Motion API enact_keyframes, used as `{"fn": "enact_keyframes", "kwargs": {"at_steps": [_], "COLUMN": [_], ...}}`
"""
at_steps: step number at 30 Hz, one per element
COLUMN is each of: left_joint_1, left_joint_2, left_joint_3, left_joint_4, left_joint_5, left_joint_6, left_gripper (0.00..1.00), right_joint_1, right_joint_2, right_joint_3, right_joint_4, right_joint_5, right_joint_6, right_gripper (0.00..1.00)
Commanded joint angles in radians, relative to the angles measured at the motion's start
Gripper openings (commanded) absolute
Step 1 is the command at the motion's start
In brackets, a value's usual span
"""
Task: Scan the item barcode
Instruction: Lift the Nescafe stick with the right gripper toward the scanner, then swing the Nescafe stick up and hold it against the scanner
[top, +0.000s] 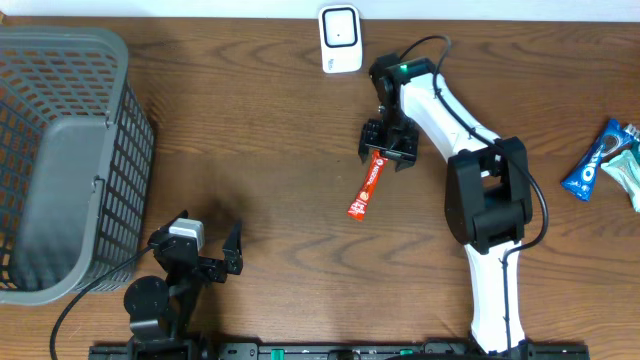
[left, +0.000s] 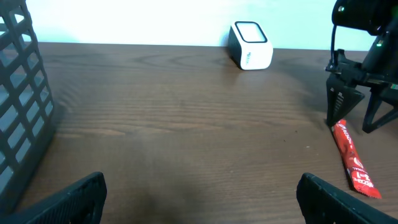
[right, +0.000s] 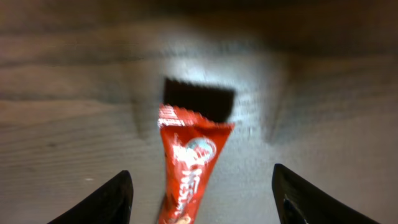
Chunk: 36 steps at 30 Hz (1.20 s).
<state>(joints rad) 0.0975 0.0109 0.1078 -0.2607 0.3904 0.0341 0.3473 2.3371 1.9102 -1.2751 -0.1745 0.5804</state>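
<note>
Red sachet (top: 365, 190) lies on the table (top: 270, 130) beneath the right gripper (top: 388, 150).
Overhead: its jaws stand apart; white scanner (top: 340, 40) beyond, basket (top: 60, 150) and wide-open left gripper (top: 215, 258) at left. Left wrist: scanner at far edge, sachet at right. Right wrist: sachet between spread fingers (right: 102, 202), untouched.

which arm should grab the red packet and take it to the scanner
Right. The right gripper hangs open directly over the red packet's upper end, with the scanner close behind it. The left gripper sits open by the basket, far from both.
</note>
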Motion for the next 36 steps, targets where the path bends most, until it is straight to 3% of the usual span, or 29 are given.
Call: {"fn": "enact_keyframes", "kwargs": {"at_steps": [1,7,14,27,29,33,36], "left_joint_1": [0.002,0.002,0.002,0.002,0.002,0.002,0.002], "left_joint_2": [-0.007,-0.007,-0.007,-0.007,-0.007,-0.007,-0.007], "left_joint_3": [-0.023,-0.023,-0.023,-0.023,-0.023,-0.023,-0.023], "left_joint_4": [-0.003,-0.003,-0.003,-0.003,-0.003,-0.003,-0.003], "left_joint_5": [0.006,0.006,0.006,0.006,0.006,0.006,0.006], "left_joint_6": [0.014,0.014,0.014,0.014,0.014,0.014,0.014], "left_gripper": [0.98,0.98,0.98,0.98,0.98,0.98,0.98], "right_joint_1": [0.041,0.131,0.158,0.151,0.150,0.147,0.140], "right_joint_2": [0.010,0.011,0.014,0.073,0.105,0.171,0.183], "right_joint_3": [0.011,0.011,0.011,0.011,0.011,0.011,0.011], "right_joint_4": [-0.013,-0.044,0.001,0.027,0.019,-0.020,-0.031], "right_joint_5": [0.084,0.138,0.199,0.229,0.223,0.195,0.183], "right_joint_6": [0.129,0.270,0.344,0.392,0.392,0.402,0.389], "right_gripper": [0.66,0.72,0.58,0.46,0.40,0.03,0.01]}}
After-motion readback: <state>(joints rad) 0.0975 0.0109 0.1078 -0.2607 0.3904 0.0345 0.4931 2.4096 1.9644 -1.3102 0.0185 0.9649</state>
